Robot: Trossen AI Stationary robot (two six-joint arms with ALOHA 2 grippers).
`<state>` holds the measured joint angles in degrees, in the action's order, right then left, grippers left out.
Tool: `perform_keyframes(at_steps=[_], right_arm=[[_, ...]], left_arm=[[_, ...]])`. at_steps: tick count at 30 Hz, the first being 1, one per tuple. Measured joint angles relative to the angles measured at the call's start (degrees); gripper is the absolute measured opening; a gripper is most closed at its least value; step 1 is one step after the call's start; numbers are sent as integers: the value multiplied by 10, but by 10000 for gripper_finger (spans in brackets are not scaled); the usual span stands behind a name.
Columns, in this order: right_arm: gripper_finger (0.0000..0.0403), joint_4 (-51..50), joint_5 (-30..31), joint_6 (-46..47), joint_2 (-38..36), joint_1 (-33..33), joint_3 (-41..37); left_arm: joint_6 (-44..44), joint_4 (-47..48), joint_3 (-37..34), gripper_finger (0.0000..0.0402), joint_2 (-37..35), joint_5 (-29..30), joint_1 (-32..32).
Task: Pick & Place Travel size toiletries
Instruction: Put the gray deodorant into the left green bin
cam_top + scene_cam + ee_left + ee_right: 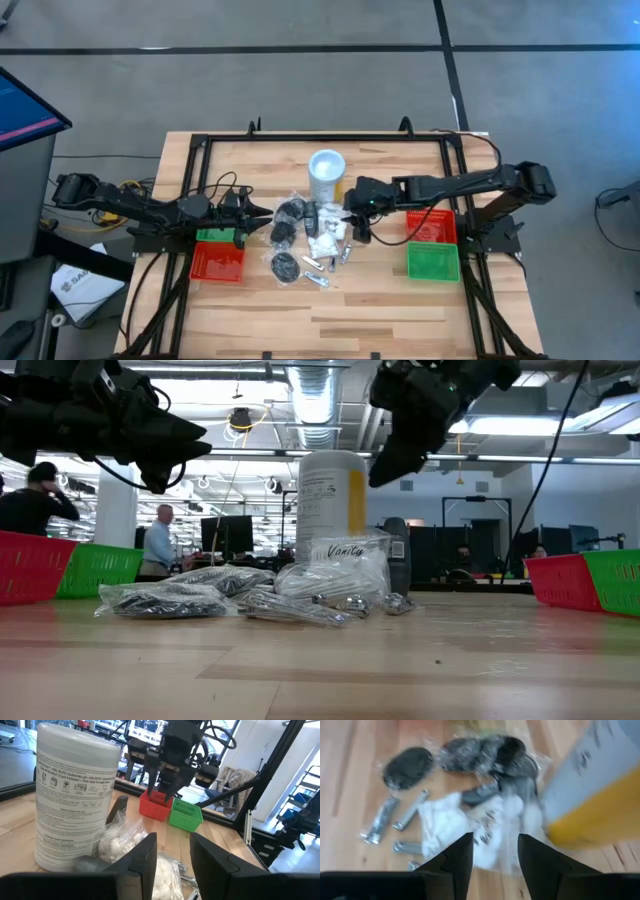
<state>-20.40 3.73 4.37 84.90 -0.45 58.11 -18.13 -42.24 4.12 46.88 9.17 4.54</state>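
Right wrist view: right hand [495, 852] spread over crinkly clear-wrapped toiletries [470, 827] — white packets; dark rounds; silvery nail clippers.

White canister [326, 175], yellow label [355, 495]

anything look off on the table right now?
Mostly no. The toiletries lie in a loose heap mid-table rather than in any tray; the trays' contents can't be judged. The white canister stands upright beside the heap. The right gripper hangs open and empty above the packets; the left gripper waits beside them.
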Motion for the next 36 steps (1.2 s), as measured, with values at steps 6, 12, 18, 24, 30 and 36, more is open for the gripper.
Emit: perform_keyframes(at_steps=[6,12,18,24,30,36], right_arm=[[167,-2,18,2,-18,-29,-25],[190,-5,17,-14,-26,-49,-25],[210,-6,17,-31,-21,-71,-25],[219,-5,17,-35,-21,-90,-24],[220,-6,17,-45,-21,-99,-24],[220,-16,17,-45,-21,-102,-24]], left_arm=[[-1,-3,0,108,0,0,0],[-2,-3,0,108,0,0,0],[-2,-3,0,108,0,1,0],[-2,-3,0,108,0,1,0],[-2,-3,0,108,0,3,0],[-2,-2,0,108,0,2,0]])
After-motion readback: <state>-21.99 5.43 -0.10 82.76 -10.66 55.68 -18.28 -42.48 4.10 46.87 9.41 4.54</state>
